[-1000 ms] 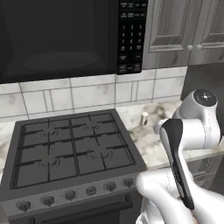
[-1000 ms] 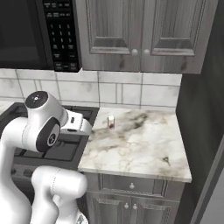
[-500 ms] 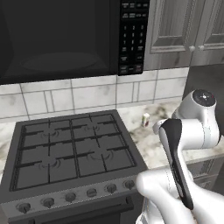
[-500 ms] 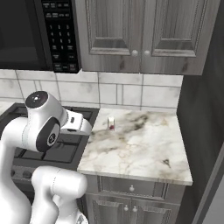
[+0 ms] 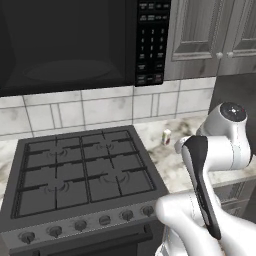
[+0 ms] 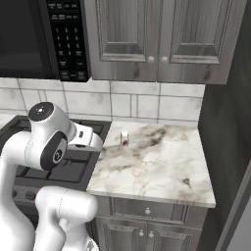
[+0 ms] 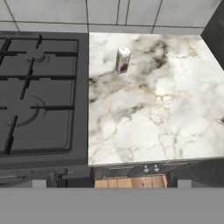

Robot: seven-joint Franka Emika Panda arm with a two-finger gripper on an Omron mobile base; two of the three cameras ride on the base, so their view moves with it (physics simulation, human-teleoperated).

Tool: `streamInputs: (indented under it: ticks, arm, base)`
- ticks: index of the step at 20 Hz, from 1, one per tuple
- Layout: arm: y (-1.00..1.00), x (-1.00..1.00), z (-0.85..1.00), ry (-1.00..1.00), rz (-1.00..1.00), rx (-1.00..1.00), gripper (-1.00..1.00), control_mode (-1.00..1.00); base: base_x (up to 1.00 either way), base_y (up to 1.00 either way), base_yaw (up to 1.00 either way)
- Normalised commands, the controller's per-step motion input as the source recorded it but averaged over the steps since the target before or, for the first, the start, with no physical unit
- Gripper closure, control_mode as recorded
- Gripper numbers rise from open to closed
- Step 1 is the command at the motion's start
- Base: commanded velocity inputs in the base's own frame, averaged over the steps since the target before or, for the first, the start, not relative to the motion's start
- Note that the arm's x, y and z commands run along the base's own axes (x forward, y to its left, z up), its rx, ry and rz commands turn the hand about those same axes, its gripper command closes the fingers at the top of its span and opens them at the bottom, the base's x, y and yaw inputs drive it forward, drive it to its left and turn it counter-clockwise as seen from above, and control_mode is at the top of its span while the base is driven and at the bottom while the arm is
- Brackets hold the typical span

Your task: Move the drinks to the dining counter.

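Small pale drink carton with a dark red patch low on its side, standing upright on the marble counter (image 7: 166, 113), long axis vertical, top up, near the back and just beside the stove (image 7: 39, 92) edge. Well apart from the end effector: ahead of it and below, a little right of centre along its line of sight, nothing between. Label side facing roughly toward the hand. End effector jaws spread fully apart, gripping nothing. Judged as the approach stage: likely needs a reach forward and down, jaws straddling the carton's upright body from the sides
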Motion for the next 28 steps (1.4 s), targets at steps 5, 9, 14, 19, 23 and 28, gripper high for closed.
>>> streamInputs:
  ticks: [5,9,14,19,23,28]
  arm:
    - [0.00,0.01,0.00,-0.03,0.02,0.00,-1.00,-1.00]
    - [-0.09,0.17,-0.02,-0.07,0.21,0.03,-1.00,-1.00]
    - [-0.24,0.37,-0.06,-0.04,0.22,0.07,-1.00,-1.00]
    - [-0.12,0.50,0.00,-0.11,0.10,-0.01,-1.00,-1.00]
    - [-0.11,0.67,-0.12,-0.01,-0.01,-0.07,-1.00,-1.00]
    - [-0.08,0.44,-0.36,0.05,-0.06,-0.02,-1.00,-1.00]
  base:
    - [0.00,0.00,0.00]
    - [0.00,0.00,0.00]
    - [0.00,0.00,0.00]
    - [0.00,0.00,0.00]
    - [0.00,0.00,0.00]
    - [0.00,0.00,0.00]
